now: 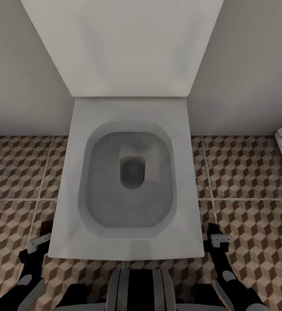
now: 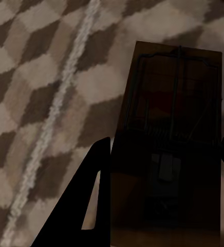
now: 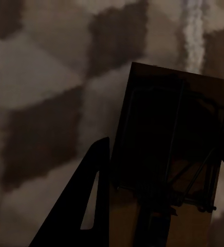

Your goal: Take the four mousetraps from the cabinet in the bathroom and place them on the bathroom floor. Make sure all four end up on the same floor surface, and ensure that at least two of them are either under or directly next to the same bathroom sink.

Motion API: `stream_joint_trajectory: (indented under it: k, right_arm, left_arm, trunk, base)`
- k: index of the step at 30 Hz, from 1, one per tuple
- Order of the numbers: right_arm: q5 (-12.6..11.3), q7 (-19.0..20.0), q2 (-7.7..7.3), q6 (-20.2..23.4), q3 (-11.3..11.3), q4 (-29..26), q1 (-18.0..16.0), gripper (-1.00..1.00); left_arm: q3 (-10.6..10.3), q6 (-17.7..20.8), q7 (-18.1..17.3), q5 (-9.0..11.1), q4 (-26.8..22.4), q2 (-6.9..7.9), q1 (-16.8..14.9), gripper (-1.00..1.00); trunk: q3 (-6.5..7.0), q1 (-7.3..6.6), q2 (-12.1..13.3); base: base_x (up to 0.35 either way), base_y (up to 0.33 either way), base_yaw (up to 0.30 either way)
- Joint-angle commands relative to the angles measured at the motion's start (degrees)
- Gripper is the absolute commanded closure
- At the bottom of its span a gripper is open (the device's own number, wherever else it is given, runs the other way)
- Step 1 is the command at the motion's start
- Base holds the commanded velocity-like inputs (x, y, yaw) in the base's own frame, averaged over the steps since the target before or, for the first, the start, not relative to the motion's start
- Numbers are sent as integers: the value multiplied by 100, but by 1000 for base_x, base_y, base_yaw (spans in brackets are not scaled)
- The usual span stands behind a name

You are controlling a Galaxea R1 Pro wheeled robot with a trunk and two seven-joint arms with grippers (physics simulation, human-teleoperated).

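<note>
clenched between the fingers of the left claw (image 2: 163, 170): a flat dark-brown wooden mousetrap (image 2: 171, 128) with wire parts, long axis running out along the fingers, over the brown-and-beige cube-patterned floor tiles (image 2: 35, 77). same in the right claw (image 3: 166, 170), gripping a second dark mousetrap (image 3: 173, 139), its near end cut off by the frame edge. wire details dim, hard to make out; in the head view, both claws low beside a white square toilet (image 1: 128, 181).

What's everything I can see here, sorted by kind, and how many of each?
Toilet: 1
Robot hands: 2, left hand and right hand
Mousetraps: 2, the left hand's mousetrap and the right hand's mousetrap
Tiled floor: 1
Total: 6
</note>
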Motion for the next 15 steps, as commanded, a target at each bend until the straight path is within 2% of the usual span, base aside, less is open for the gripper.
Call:
stream_joint_trajectory:
  k: [1, 8, 11, 15]
  right_arm:
    - [36, -41, -5, -4, 28, 2, -2, 100]
    - [36, -42, -5, -6, 27, -2, -2, 100]
    - [36, -43, -5, -6, 27, -3, -2, 100]
    - [36, -43, -5, -4, 27, -3, -2, 100]
  left_arm:
    - [-49, -17, 71, 15, -25, 10, -4, 100]
    - [-41, -9, 64, 12, -69, 25, -4, 100]
    - [-11, -8, 54, 15, -70, 96, -4, 100]
    - [138, -8, 33, 17, -70, 186, -4, 100]
  trunk:
    - [-3, -1, -1]
    - [-3, -1, -1]
    - [-3, -1, -1]
    - [-3, -1, -1]
  base:
    - [0, 0, 0]
    - [0, 0, 0]
    - [0, 0, 0]
    - [0, 0, 0]
